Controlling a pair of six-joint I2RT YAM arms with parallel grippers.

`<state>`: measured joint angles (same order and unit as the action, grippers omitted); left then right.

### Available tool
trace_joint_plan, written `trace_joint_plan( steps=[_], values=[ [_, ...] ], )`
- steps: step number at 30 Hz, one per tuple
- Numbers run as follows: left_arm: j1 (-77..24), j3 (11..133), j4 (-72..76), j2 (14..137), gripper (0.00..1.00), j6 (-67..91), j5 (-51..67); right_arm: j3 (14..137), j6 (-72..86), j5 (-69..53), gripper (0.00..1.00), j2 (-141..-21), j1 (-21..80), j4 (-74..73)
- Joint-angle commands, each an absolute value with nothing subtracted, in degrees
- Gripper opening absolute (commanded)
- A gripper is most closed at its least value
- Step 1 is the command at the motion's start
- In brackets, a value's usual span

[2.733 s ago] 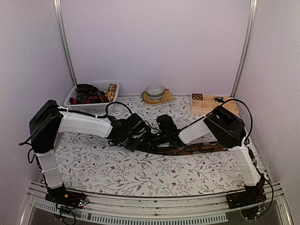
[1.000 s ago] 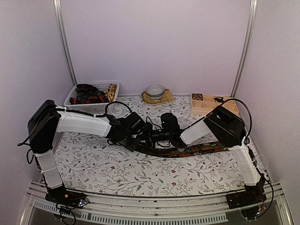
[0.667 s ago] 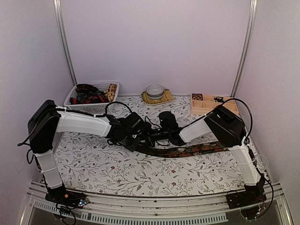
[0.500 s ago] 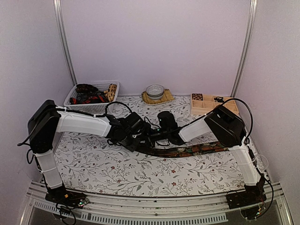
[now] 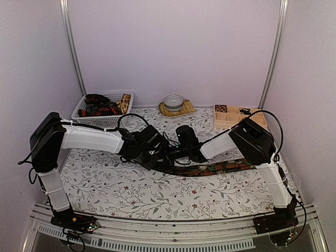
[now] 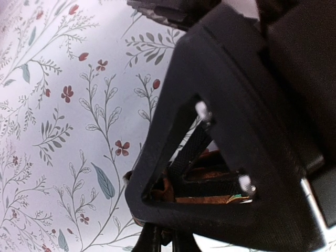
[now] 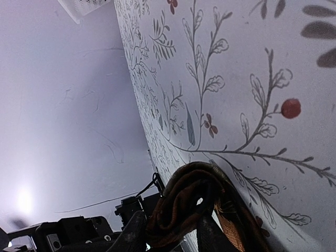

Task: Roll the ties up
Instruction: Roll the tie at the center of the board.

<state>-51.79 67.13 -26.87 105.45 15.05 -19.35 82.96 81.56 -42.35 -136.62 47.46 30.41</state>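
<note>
One patterned fabric tie (image 5: 220, 168) curves across the floral tablecloth (image 5: 131, 194).

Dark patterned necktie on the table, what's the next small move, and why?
Probably roll the coil one more turn along the flat length. The dark patterned fabric necktie is looped only at its end, held between the right jaws; most of it lies flat.

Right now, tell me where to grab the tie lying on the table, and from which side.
Probably the tie on its flat free stretch, right of both hands, from above, pinching across its narrow width. It lies flat and uncovered there; the rolled end sits in the right hand, the left hand crowding it.
</note>
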Motion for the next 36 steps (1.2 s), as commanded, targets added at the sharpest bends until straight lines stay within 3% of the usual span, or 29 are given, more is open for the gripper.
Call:
trace_joint_plan(
  steps=[1, 11, 18, 27, 30, 36],
  values=[
    [-53.21, 67.27, -22.77, 103.84, 0.04, 13.79, -17.4, 83.65, 80.51, -43.05, 0.31, -137.0, 48.08, 29.27],
    [-53.53, 67.24, -22.74, 104.33, 0.06, 13.57, -16.97, 83.18, 79.71, -44.57, 0.24, -137.4, 48.18, 28.04],
    [-53.95, 66.79, -22.72, 103.26, 0.38, 13.66, -16.54, 81.19, 80.15, -44.49, 0.1, -137.13, 48.22, 29.04],
    [-51.97, 61.68, -20.9, 93.12, 0.73, 16.62, -13.83, 80.26, 80.52, -45.66, 0.09, -137.22, 48.17, 30.05],
    [-48.4, 57.82, -20.27, 91.08, 0.79, 18.77, -10.39, 80.82, 80.7, -46.6, 0.09, -137.11, 48.16, 29.96],
    [-42.66, 48.76, -12.54, 88.71, 0.82, 22.48, -0.55, 82.45, 78.97, -50.45, 0.09, -137.94, 48.22, 27.69]
  ],
)
